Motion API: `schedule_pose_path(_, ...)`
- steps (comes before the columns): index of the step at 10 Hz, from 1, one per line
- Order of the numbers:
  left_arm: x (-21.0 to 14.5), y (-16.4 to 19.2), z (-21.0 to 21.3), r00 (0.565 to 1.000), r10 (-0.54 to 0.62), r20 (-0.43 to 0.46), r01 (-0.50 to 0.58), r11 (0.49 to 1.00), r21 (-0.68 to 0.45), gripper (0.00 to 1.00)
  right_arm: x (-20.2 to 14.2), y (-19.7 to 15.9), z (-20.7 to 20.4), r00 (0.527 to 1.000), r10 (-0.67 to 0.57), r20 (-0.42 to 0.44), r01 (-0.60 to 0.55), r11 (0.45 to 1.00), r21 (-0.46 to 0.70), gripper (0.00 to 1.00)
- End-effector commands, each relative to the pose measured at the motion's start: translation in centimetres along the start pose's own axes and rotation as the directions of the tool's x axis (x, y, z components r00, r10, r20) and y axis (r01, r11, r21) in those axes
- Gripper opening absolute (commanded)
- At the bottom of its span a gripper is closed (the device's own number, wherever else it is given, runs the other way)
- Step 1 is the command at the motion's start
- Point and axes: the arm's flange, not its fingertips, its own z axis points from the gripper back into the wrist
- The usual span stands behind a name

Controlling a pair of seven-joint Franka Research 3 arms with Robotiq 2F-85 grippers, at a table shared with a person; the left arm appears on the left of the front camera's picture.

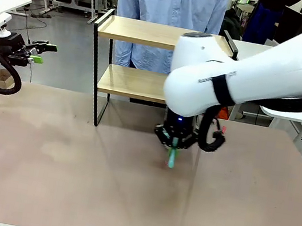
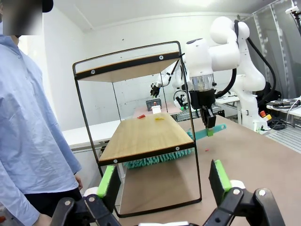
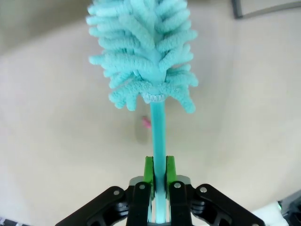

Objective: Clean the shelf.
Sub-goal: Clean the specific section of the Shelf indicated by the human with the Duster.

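Shelf (image 1: 152,35) is standing at 12 o'clock on the table (image 1: 59,179), with the person (image 1: 169,6) standing just behind it. The right gripper (image 1: 174,143) is hanging low near the table's middle, at about 5 o'clock from the rack's lower board, with its fingers pinching the thin handle of a teal duster (image 3: 146,52). Seen from the left wrist, the fluffy head is lying at table level under the lower board, not on either board. The left gripper (image 2: 164,181) is waiting at 9 o'clock with its fingers spread wide and nothing between them. From here the likeliest trouble seems to be the handle or the head catching on a black frame leg as it is drawn out or lifted, which could shove or tip so light a rack. The slim handle may also be twisting in so narrow a pinch, and the boards may be going unswept if the head is not raised. Counting: one shelf with two boards, one duster, two grippers, one person, and one small pink scrap (image 3: 146,122) lying on the table under the handle
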Motion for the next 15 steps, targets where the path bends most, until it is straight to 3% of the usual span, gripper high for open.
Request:
schedule_pose_path(1,0.2,-0.1,0.0,1.000,-0.016,-0.009,0.016,1.000,-0.008,1.00,-0.5,-4.3,0.4,0.999,-0.015,-0.029,0.013,0.999,-0.049,0.13)
schedule_pose_path(4,0.2,-0.1,0.0,1.000,-0.016,-0.009,0.016,1.000,-0.008,1.00,-1.0,-8.0,1.8,0.999,-0.031,0.013,0.032,0.995,-0.095,0.13)
schedule_pose_path(5,0.2,-0.1,0.0,1.000,-0.016,-0.009,0.016,1.000,-0.008,1.00,-2.0,-6.4,3.0,0.996,0.046,0.074,-0.045,0.999,-0.015,0.13)
schedule_pose_path(6,0.2,-0.1,0.0,1.000,-0.016,-0.009,0.016,1.000,-0.008,1.00,-0.2,-7.2,1.2,0.999,-0.047,-0.012,0.046,0.996,-0.074,0.13)
schedule_pose_path(9,0.2,-0.1,0.0,1.000,-0.016,-0.009,0.016,1.000,-0.008,1.00,-0.8,-6.7,2.0,1.000,-0.016,0.010,0.017,0.998,-0.061,0.13)
schedule_pose_path(12,0.2,-0.1,0.0,1.000,-0.016,-0.009,0.016,1.000,-0.008,1.00,-4.1,-6.9,5.3,0.973,0.205,0.104,-0.206,0.979,-0.005,0.13)
schedule_pose_path(15,0.2,-0.1,0.0,1.000,-0.016,-0.009,0.016,1.000,-0.008,1.00,-6.5,-7.8,6.6,0.891,0.449,0.063,-0.452,0.892,0.032,0.13)
